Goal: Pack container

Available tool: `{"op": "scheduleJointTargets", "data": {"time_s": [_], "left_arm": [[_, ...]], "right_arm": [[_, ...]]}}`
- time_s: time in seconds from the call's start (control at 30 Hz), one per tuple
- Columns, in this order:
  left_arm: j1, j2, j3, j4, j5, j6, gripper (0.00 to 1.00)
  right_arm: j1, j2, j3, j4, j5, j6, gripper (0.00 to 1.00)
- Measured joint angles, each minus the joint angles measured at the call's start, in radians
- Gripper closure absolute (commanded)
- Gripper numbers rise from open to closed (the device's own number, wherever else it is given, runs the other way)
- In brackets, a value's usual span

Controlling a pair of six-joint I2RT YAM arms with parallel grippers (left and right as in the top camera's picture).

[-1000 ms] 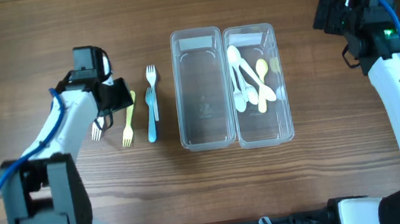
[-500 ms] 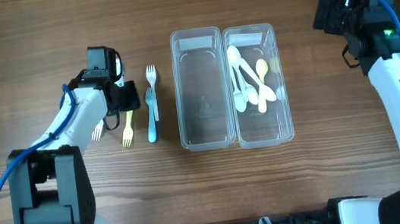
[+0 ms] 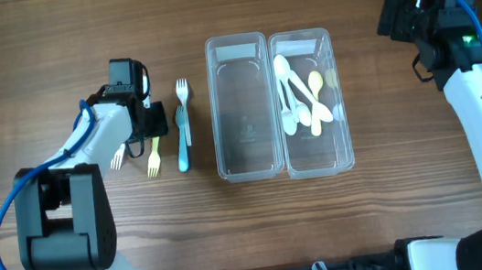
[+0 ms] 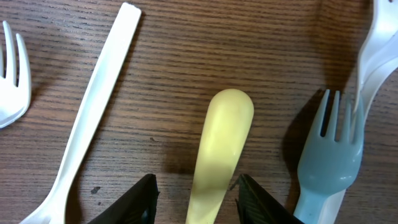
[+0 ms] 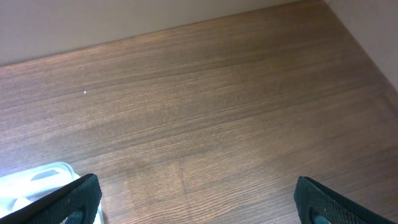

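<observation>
Left wrist view: left gripper, jaws apart, straddles the handle of the yellow fork left of the empty container (the forks' likely home); right gripper hangs well right of it, jaws also spread.

A brown wooden table is seen, its grain running left to right. Two clear plastic containers are set on it side by side, touching: the left container and the right container. To their left, four plastic forks are laid roughly parallel: a white fork, a yellow fork, a blue fork and, just beside it, a second white fork
</observation>
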Motion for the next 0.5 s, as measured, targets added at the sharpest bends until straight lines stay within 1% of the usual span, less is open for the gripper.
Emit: {"op": "scheduleJointTargets", "data": {"time_s": [0.17,0.4,0.47,0.5], "left_arm": [[0.0,0.0,-0.004,0.008,-0.003,0.0,0.58],[0.0,0.0,-0.055,0.05,-0.007,0.004,0.57],[0.0,0.0,-0.056,0.051,-0.009,0.007,0.59],[0.0,0.0,-0.056,0.051,-0.011,0.007,0.64]], "right_arm": [[0.0,0.0,0.0,0.0,0.0,0.0,0.0],[0.0,0.0,0.0,0.0,0.0,0.0,0.0],[0.0,0.0,0.0,0.0,0.0,0.0,0.0],[0.0,0.0,0.0,0.0,0.0,0.0,0.0]]}}
